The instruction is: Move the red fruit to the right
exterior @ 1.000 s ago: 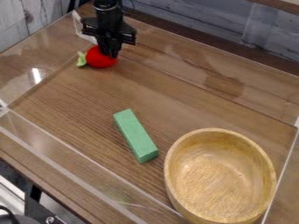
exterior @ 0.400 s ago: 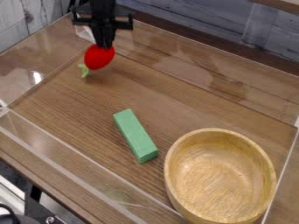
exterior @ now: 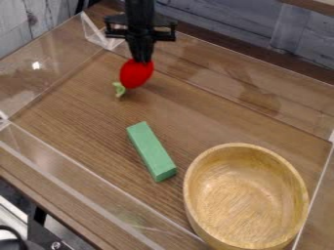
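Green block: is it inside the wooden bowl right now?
No, the green block lies on the wooden table, left of the bowl in the picture.

A green rectangular block (exterior: 151, 151) lies below the claw in view; a round, tan wooden bowl (exterior: 245, 195) sits farther below and rightward of the claw.

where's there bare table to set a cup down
Open wood right of the red fruit, above the bowl, and left of the green block. Crowded lower right, block close beside bowl, and top centre under the end effector.
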Controlling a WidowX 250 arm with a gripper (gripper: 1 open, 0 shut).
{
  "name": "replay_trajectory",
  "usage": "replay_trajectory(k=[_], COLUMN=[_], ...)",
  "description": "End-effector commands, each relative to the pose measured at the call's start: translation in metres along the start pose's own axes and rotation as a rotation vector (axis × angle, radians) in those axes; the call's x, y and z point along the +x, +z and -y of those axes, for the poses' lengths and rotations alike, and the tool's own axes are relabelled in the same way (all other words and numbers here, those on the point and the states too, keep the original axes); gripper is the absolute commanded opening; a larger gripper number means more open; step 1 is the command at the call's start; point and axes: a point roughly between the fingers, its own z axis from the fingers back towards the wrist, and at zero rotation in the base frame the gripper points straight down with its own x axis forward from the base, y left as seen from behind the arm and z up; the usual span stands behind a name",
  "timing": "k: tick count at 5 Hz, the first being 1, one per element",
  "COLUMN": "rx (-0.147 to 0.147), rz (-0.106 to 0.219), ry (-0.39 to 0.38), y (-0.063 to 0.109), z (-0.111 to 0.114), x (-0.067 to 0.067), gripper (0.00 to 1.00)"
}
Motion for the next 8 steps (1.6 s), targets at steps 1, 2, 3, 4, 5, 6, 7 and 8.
replay_trajectory(k=[1,2,3,4,5,6,7,8], rx=[-0.041,-0.058,-0.052,-0.043,-0.033,-0.023,-0.026,-0.028], rz=[0.097,0.097,0.099,0.097,0.098,0.098,0.095,0.092], ry=[-0.117,-0.199,-0.167,-0.13,-0.071,-0.014,-0.021,-0.027], y=[0.029,0.021,0.015,0.006,0.002,-0.002,-0.006,-0.008], z=[0.036,0.063,0.069,0.073,0.077,0.08,0.08,0.08], x=[0.009,0.004,-0.001,-0.006,-0.008,-0.011,-0.014,-0.017], gripper=[0.0,0.0,0.0,0.0,0.0,0.0,0.0,0.0])
